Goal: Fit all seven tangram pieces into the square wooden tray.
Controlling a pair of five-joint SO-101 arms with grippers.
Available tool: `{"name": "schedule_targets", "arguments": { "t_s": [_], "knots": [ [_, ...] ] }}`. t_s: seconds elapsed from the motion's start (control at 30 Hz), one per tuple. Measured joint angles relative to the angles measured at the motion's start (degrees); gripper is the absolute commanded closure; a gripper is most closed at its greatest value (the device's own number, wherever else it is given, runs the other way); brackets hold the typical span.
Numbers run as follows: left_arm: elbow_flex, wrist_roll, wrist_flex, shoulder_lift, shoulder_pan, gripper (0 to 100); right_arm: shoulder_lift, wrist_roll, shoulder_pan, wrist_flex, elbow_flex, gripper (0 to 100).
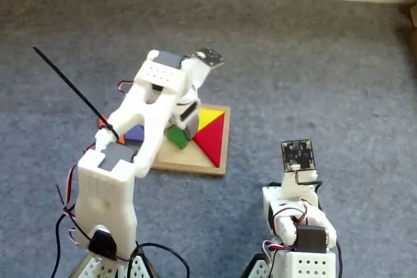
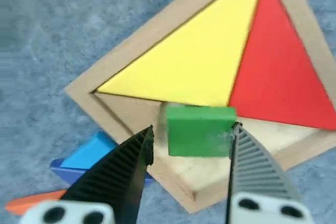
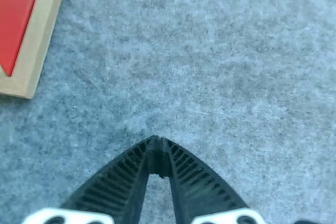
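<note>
Left wrist view shows your left gripper (image 2: pixel 191 129) spread apart around the green square (image 2: pixel 199 130), sitting in the wooden tray (image 2: pixel 84 90) against the yellow triangle (image 2: pixel 194 61), so looks like you're seating it; next, nudge it flush, then lift clear.

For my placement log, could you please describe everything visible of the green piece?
The green piece is a square block, seemingly painted wood, top face paler than its side. It sits on the wooden tray's bare floor, one edge against the yellow triangle, a corner by the red triangle. The left gripper's open fingers flank it; one seems to touch.
</note>
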Motion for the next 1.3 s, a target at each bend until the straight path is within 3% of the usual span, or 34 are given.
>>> {"name": "schedule_targets", "arguments": {
  "t_s": [0.47,0.9,1.3],
  "knots": [
    [2.2,-0.18,-0.26,0.0,-0.79,76,0.0,0.0,0.0,0.0,0.0,98.2],
    [7.91,-2.37,-10.37,-1.14,-5.54,76,0.0,0.0,0.0,0.0,0.0,98.2],
    [1.23,-0.88,-7.56,-1.05,-6.15,76,0.0,0.0,0.0,0.0,0.0,98.2]
  ]
}}
